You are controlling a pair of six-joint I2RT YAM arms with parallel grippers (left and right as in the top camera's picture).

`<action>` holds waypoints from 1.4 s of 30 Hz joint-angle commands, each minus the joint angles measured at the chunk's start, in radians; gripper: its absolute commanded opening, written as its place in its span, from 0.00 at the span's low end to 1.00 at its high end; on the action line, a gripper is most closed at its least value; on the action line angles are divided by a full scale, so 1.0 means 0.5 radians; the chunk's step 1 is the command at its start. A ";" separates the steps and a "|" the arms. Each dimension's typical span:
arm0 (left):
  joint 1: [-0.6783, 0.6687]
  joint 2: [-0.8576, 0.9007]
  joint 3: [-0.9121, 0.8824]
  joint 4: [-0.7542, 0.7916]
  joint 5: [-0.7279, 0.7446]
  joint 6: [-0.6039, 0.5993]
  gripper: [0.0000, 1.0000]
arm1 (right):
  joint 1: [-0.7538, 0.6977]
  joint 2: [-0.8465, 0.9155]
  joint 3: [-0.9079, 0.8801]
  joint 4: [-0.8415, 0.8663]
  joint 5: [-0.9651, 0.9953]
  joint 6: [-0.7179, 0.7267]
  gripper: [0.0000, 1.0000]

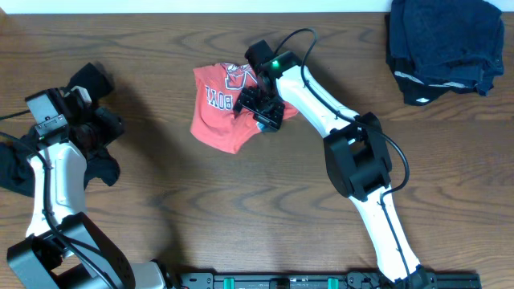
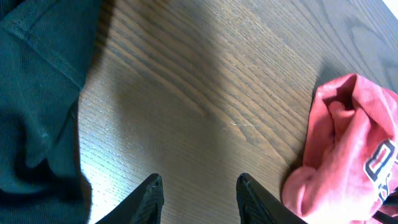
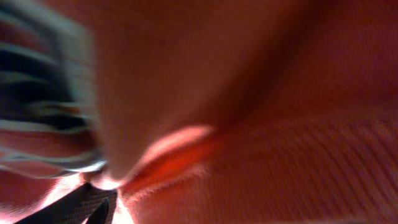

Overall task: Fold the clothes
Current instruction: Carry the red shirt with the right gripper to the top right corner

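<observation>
Had the right gripper [image 1: 263,108] pressed into a crumpled coral-red cotton T-shirt [image 1: 215,120] on the desk [image 1: 241,209] near the middle; could not tell its opening through blur. Held the left gripper [image 2: 199,194] part-open and empty near the left edge. Judged the step as grasping; next called for pinching fabric, then spreading flat.

I see a brown wood-grain counter [image 1: 241,209]. Bunched coral-red T-shirt [image 1: 215,116] lies approx 12 o'clock of centre; dark folded pile [image 1: 442,48] in 2 o'clock corner; limp black garment [image 1: 11,168] at 9 o'clock edge, partly off-frame.
</observation>
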 commanded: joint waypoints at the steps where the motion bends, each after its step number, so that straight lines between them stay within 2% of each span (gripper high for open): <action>1: -0.002 0.026 0.009 -0.002 -0.017 0.027 0.41 | 0.028 0.000 -0.100 0.165 0.030 0.082 0.79; 3: -0.002 0.027 0.009 -0.002 -0.017 0.027 0.41 | 0.049 0.000 -0.125 0.279 0.066 0.080 0.77; 5: -0.002 0.026 0.009 -0.002 -0.017 0.027 0.41 | 0.072 0.001 -0.131 0.358 0.099 0.079 0.68; 8: -0.002 0.026 0.009 -0.011 -0.017 0.027 0.41 | 0.102 0.001 -0.131 0.446 0.121 -0.021 0.31; 10: -0.002 0.026 0.009 -0.016 -0.017 0.027 0.41 | 0.119 0.000 -0.131 0.500 0.123 -0.176 0.14; 12: -0.002 0.026 0.009 -0.017 -0.018 0.027 0.41 | 0.121 0.000 -0.130 0.553 0.121 -0.389 0.13; 14: -0.002 0.026 0.009 -0.017 -0.018 0.027 0.41 | 0.112 -0.002 -0.130 0.586 0.111 -0.598 0.02; 18: -0.002 0.026 0.009 -0.016 -0.018 0.027 0.41 | 0.025 -0.031 -0.126 0.579 -0.033 -0.967 0.01; 29: -0.002 0.027 0.009 -0.015 -0.018 0.027 0.41 | -0.320 -0.394 -0.126 0.325 -0.089 -1.556 0.01; 42: -0.002 0.027 0.009 -0.016 -0.017 0.027 0.41 | -0.516 -0.786 -0.126 0.489 -0.079 -1.660 0.01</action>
